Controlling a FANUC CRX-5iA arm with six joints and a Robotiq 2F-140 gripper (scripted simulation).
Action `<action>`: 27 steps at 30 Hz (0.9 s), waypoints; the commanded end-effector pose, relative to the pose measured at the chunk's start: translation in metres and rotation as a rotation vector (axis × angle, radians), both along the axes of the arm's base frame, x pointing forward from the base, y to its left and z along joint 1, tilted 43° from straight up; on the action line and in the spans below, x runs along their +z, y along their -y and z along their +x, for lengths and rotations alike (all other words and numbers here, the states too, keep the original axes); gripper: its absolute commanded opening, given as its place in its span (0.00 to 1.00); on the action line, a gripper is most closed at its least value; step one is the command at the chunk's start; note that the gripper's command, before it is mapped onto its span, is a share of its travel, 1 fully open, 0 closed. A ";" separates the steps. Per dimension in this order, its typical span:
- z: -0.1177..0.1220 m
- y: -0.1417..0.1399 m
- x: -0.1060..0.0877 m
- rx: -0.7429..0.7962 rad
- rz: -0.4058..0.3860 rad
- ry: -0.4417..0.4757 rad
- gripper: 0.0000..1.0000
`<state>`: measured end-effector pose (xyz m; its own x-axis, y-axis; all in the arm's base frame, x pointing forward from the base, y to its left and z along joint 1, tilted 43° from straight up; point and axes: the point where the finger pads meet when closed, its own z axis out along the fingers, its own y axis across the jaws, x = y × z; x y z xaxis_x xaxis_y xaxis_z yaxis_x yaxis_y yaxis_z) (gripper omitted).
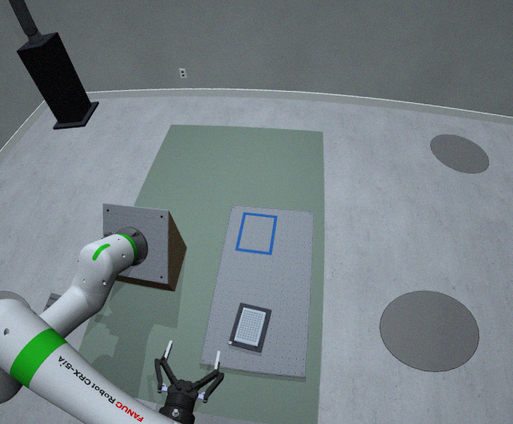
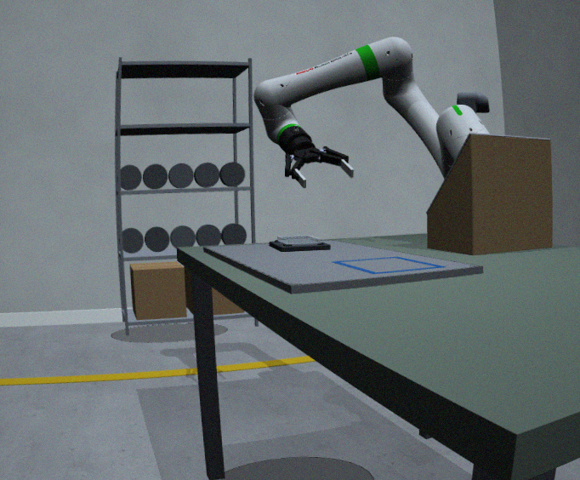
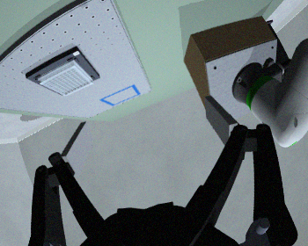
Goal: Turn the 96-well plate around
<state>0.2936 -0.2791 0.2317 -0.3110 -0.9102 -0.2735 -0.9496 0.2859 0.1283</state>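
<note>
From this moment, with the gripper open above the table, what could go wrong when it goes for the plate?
1. The open gripper hangs high and tilted, off to the side of the 96-well plate; coming down unsquared, a finger could strike the plate or the nest N1.
2. The plate sits low inside the nest, so little side wall may be exposed for a grasp; it might slip.
3. The nest lies near the edge of the deck, where a knocked plate could slide off.
</note>
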 end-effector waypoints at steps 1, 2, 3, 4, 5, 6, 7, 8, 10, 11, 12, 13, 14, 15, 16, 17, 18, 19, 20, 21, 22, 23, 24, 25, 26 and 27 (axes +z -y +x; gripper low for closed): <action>0.017 -0.009 0.002 0.104 -0.016 0.019 1.00; 0.021 -0.012 0.002 0.137 -0.020 0.025 1.00; 0.021 -0.012 0.002 0.137 -0.020 0.025 1.00; 0.021 -0.012 0.002 0.137 -0.020 0.025 1.00; 0.025 -0.015 0.002 0.169 -0.024 0.031 1.00; 0.029 -0.017 0.003 0.202 -0.029 0.037 1.00; 0.033 -0.020 0.003 0.234 -0.033 0.043 1.00; 0.037 -0.023 0.004 0.262 -0.037 0.048 1.00; 0.043 -0.027 0.004 0.294 -0.040 0.053 1.00; 0.047 -0.030 0.005 0.327 -0.044 0.059 1.00; 0.051 -0.034 0.005 0.359 -0.048 0.065 1.00; 0.055 -0.037 0.006 0.392 -0.052 0.071 1.00; 0.059 -0.040 0.006 0.420 -0.055 0.076 1.00; 0.061 -0.042 0.007 0.420 -0.055 0.076 1.00; 0.061 -0.042 0.007 0.420 -0.055 0.076 1.00; 0.065 -0.045 0.007 0.452 -0.059 0.081 1.00; 0.069 -0.048 0.007 0.485 -0.062 0.087 1.00; 0.072 -0.051 0.008 0.518 -0.066 0.093 1.00; 0.072 -0.051 0.008 0.518 -0.066 0.093 1.00; 0.072 -0.051 0.008 0.518 -0.066 0.093 1.00; 0.076 -0.055 0.008 0.550 -0.070 0.098 1.00; 0.080 -0.058 0.009 0.578 -0.073 0.103 1.00; 0.083 -0.062 0.009 0.611 -0.076 0.109 1.00; 0.087 -0.065 0.010 0.644 -0.079 0.114 1.00; 0.090 -0.069 0.010 0.677 -0.083 0.120 1.00; 0.094 -0.072 0.011 0.709 -0.086 0.126 1.00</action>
<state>0.3756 -0.2182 0.2409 0.2898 -0.9351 -0.2039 -0.9535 -0.3006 0.0236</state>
